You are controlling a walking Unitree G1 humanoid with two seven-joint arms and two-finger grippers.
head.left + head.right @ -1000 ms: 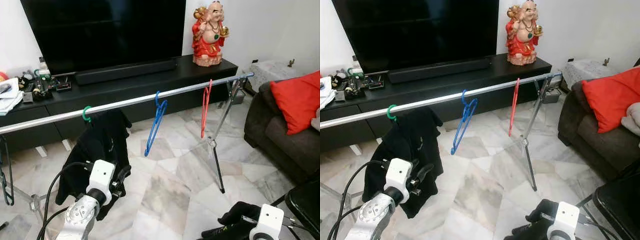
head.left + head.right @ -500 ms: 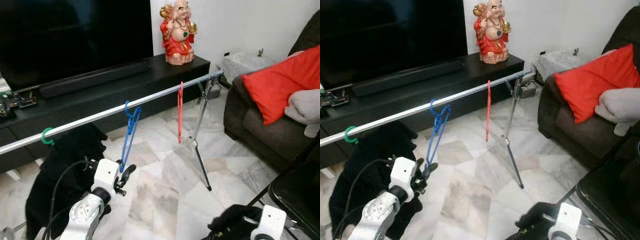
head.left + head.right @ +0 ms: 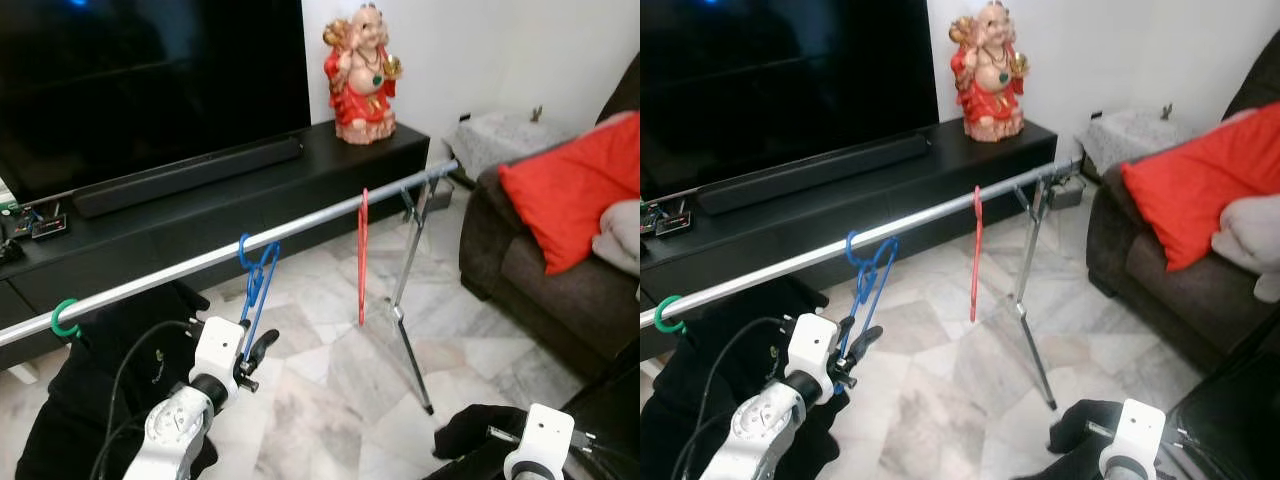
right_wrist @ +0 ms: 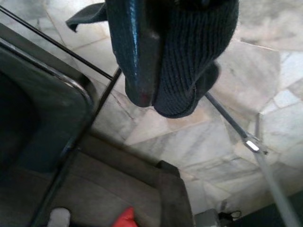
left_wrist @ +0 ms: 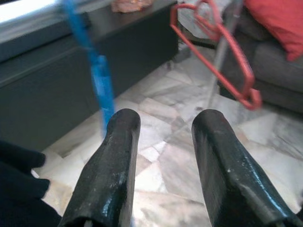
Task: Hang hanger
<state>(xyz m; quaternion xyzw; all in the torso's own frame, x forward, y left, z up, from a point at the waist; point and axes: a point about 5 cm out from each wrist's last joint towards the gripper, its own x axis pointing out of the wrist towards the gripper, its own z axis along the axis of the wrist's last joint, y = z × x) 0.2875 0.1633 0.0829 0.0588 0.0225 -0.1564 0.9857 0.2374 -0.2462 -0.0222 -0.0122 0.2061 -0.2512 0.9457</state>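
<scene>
A silver clothes rail (image 3: pixel 300 232) runs across the room in front of a black TV counter (image 3: pixel 200 190). On it hang a blue hanger (image 3: pixel 255 285), a red hanger (image 3: pixel 362 255) further toward the rail's right end, and a green hanger hook (image 3: pixel 63 320) carrying a black garment (image 3: pixel 90 380).

The left gripper (image 5: pixel 163 142) is raised below the rail, just beside the lower part of the blue hanger. Its jaws stand apart with nothing between them; in the left wrist view the blue hanger (image 5: pixel 97 71) lies beyond the fingers (image 5: pixel 113 161), close to one of them, and the red hanger (image 5: pixel 227 61) is farther off.

The right gripper (image 4: pixel 156 61) is well above the floor, near the black chair. Its jaws are closed on a dark knitted cloth (image 4: pixel 194 52), which also shows as a black bundle (image 3: pixel 480 440) by the right wrist.

A red figurine (image 3: pixel 362 70) stands on the counter, and a red cushion (image 3: pixel 570 190) rests on the dark sofa (image 3: pixel 540 290).
</scene>
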